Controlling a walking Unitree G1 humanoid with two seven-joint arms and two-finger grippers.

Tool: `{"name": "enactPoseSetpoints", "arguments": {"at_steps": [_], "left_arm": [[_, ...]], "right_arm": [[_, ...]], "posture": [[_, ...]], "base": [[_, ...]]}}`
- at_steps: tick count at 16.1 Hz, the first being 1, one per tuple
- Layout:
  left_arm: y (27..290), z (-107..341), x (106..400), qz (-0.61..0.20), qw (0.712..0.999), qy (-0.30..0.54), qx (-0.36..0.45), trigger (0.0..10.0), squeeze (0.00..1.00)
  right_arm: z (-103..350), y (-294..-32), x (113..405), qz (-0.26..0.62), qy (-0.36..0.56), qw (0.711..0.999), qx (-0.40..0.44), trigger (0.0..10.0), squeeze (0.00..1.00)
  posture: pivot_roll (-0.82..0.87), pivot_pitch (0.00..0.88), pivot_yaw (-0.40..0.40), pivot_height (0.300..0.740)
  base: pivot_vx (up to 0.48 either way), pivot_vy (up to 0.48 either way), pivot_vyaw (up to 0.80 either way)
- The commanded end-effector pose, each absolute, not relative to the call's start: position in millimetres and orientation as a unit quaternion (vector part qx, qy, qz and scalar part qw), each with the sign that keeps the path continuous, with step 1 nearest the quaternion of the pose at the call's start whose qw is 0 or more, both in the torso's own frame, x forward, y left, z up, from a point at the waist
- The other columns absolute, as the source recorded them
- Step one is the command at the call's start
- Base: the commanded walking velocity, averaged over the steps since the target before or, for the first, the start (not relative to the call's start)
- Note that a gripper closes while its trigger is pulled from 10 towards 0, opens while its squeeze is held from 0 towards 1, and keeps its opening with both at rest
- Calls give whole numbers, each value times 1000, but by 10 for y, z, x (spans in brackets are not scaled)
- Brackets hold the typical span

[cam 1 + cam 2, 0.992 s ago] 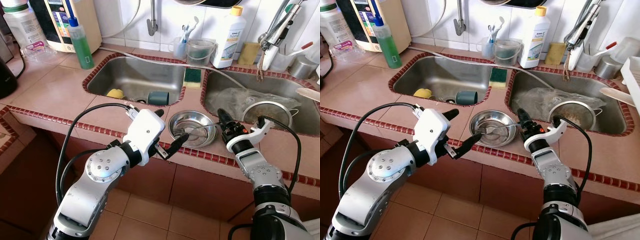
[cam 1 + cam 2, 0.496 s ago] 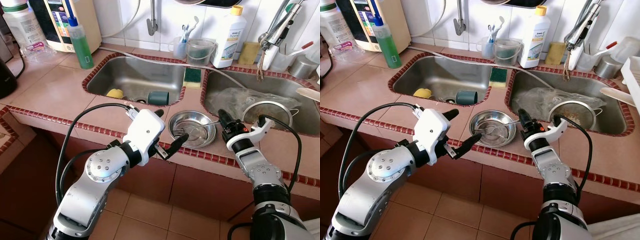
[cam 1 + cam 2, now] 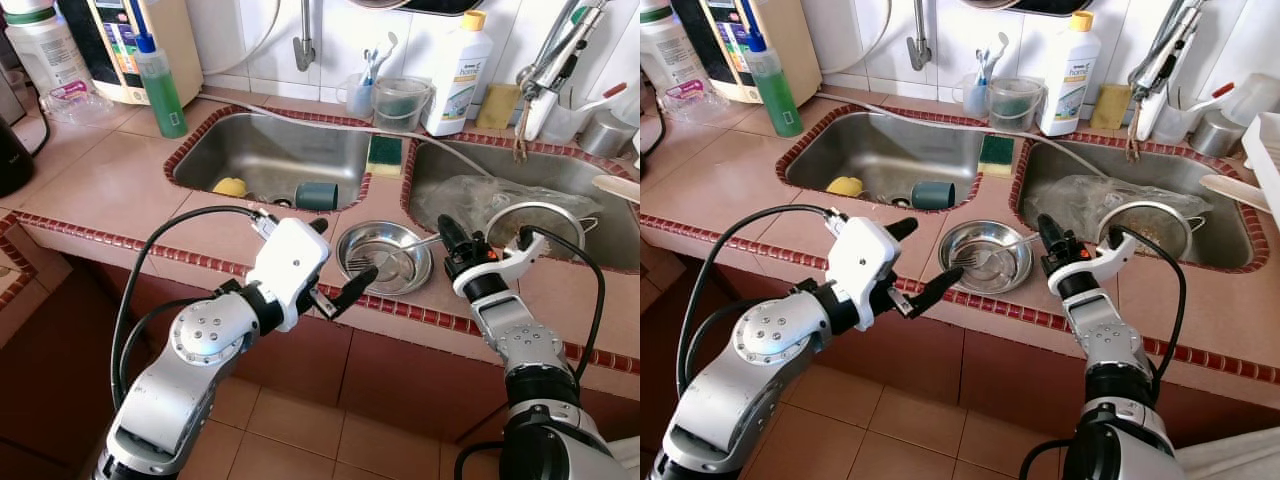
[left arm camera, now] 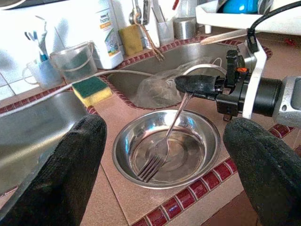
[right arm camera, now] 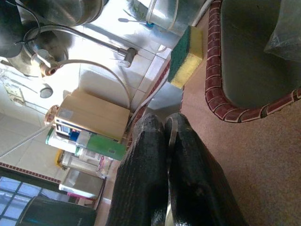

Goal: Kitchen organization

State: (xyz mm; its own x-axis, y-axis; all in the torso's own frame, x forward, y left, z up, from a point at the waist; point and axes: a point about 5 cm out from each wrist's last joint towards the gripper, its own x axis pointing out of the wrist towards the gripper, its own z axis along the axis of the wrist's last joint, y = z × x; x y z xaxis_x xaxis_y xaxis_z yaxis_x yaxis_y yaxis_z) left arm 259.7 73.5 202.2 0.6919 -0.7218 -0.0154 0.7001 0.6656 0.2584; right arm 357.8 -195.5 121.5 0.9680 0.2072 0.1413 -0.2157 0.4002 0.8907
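Now, right pincer [image 3: 446, 236]: you grip the silver fork [image 4: 162, 149] handle, fingers closed.
Fork tines: inside the round steel bowl [image 3: 383, 258].
Bowl: near the tiled surface [image 3: 120, 190] front edge.
Left pincer [image 3: 340, 262]: spread wide, empty, beside the bowl's rim.

Silver bowl [image 3: 383, 258] and silver fork [image 4: 163, 147] sit on a speckled tan counter [image 3: 120, 185] edged with dark red tiles. Far side: a green-and-yellow sponge [image 3: 384, 155], a green bottle [image 3: 160, 88], a white bottle [image 3: 455, 80] with a yellow cap. A yellow sponge and a teal cup [image 3: 316, 196] lie in the steel sink [image 3: 270, 150].
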Motion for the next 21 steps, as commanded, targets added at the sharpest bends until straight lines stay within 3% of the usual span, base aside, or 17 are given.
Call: {"name": "enactPoseSetpoints", "arguments": {"at_steps": [1,3,4,5,12,18,21], "left_arm": [[743,2067,2573,-391,911,-52,125,10000,0],[742,2066,2572,-391,910,-52,125,10000,0],[742,2062,2569,-392,910,-51,126,10000,0],[743,2063,2569,-392,910,-51,125,10000,0],[795,2076,2634,-381,914,-54,133,10000,0],[1193,2267,2926,-296,942,-74,139,10000,0],[1484,2461,3134,-212,962,-102,141,10000,0]], "right_arm": [[1199,-1946,3587,123,2,836,535,0,0],[1219,-1943,3589,128,-8,828,546,0,0],[1242,-1941,3585,136,-17,820,555,3725,0],[1275,-1934,3578,150,-26,811,566,10000,0],[1601,-2014,3571,200,-110,755,615,10000,0],[2223,-1960,3600,259,-170,778,547,10000,0],[2600,-1947,3610,241,-204,815,486,10000,0]], "posture": [[-10,91,19,740],[-8,88,18,740],[-7,88,17,740],[-7,88,17,740],[-12,84,20,740],[-12,86,18,740],[-15,84,14,740]], "base": [[0,0,0],[0,0,0],[0,0,0],[0,0,0],[0,0,0],[0,0,0],[0,0,0]]}}
